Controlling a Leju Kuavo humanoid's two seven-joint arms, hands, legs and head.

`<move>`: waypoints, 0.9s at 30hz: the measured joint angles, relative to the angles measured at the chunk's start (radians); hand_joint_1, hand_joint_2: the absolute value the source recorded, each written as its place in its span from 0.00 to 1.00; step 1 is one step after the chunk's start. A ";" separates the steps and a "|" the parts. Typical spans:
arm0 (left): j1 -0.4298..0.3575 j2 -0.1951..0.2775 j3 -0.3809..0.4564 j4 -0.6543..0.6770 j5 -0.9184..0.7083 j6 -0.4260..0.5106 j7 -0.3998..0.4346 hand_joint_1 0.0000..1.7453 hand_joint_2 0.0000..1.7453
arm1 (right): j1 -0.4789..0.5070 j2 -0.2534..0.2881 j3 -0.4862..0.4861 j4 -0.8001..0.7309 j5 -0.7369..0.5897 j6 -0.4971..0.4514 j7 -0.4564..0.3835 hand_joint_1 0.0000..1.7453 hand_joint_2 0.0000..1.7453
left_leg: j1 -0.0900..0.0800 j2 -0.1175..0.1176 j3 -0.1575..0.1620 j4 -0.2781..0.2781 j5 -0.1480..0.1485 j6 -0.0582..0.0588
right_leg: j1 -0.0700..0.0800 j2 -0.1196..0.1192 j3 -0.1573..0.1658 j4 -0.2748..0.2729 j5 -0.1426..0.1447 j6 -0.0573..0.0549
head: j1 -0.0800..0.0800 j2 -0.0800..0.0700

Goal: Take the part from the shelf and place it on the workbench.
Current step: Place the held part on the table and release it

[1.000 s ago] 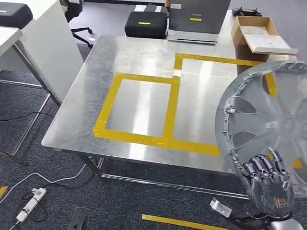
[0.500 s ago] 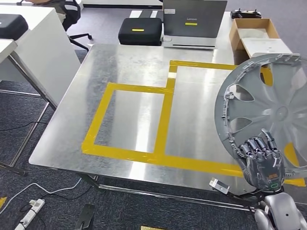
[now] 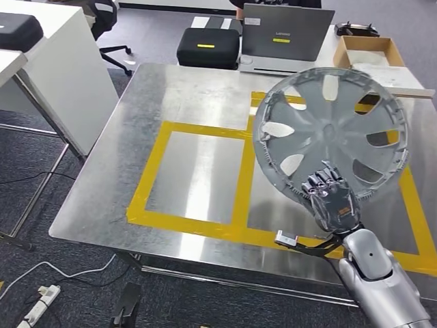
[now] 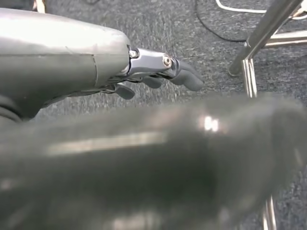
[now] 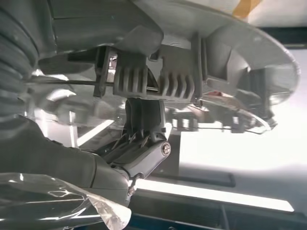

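Wheel cover (image 3: 330, 130): gripped at its near rim by the right robot hand (image 3: 332, 203), tilted above the counter (image 3: 170, 89); slippage is risked by this edge-only hold.

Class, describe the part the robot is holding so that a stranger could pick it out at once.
Start at the steel workbench marked with yellow tape. Above its right-hand taped square, the right hand grips the near rim of a hubcap. It is the one round grey disc with spoke-shaped cutouts, unlike the boxy cases beyond.
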 joint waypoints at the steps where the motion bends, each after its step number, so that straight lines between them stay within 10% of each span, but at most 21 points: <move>1: 0.001 -0.001 -0.003 0.000 0.000 0.000 0.002 0.00 0.00 | -0.002 0.000 0.011 0.015 0.001 0.000 0.005 1.00 1.00 | 0.000 -0.001 0.000 0.001 -0.001 0.000 | 0.000 0.000 -0.017 0.028 -0.002 0.003 | 0.000 0.000; 6: 0.001 -0.003 -0.014 0.000 -0.002 0.005 0.008 0.00 0.00 | -0.005 0.000 0.044 0.058 0.001 0.002 0.015 1.00 1.00 | -0.001 -0.009 -0.007 0.019 -0.011 -0.015 | -0.002 -0.002 0.090 -0.199 0.122 0.002 | 0.000 0.000; 11: 0.003 -0.002 -0.019 0.000 -0.002 0.007 0.012 0.00 0.00 | -0.007 0.000 0.059 0.072 0.002 0.004 0.017 1.00 1.00 | -0.001 -0.009 -0.023 0.044 -0.025 -0.040 | 0.000 -0.001 0.097 -0.219 0.130 -0.027 | -0.002 0.000; 17: 0.002 -0.001 -0.021 0.000 -0.002 0.008 0.016 0.00 0.00 | -0.023 0.000 0.072 0.086 -0.004 0.025 0.014 1.00 1.00 | 0.015 -0.004 -0.126 0.325 -0.166 -0.064 | -0.001 -0.008 0.086 -0.221 0.141 -0.045 | -0.007 0.000; 22: -0.005 0.000 -0.031 0.000 -0.004 -0.003 0.016 0.00 0.00 | -0.049 0.004 0.086 0.125 -0.011 0.037 0.014 1.00 1.00 | 0.011 -0.004 0.029 0.051 -0.064 -0.043 | 0.002 -0.008 0.077 -0.221 0.152 -0.030 | -0.006 0.000; 27: 0.002 0.003 -0.034 0.000 0.003 -0.043 0.016 0.00 0.00 | -0.039 0.005 0.092 0.157 -0.010 0.025 0.024 1.00 1.00 | 0.012 -0.003 0.039 0.011 -0.050 -0.019 | 0.000 -0.007 0.056 -0.201 0.139 -0.004 | -0.004 0.000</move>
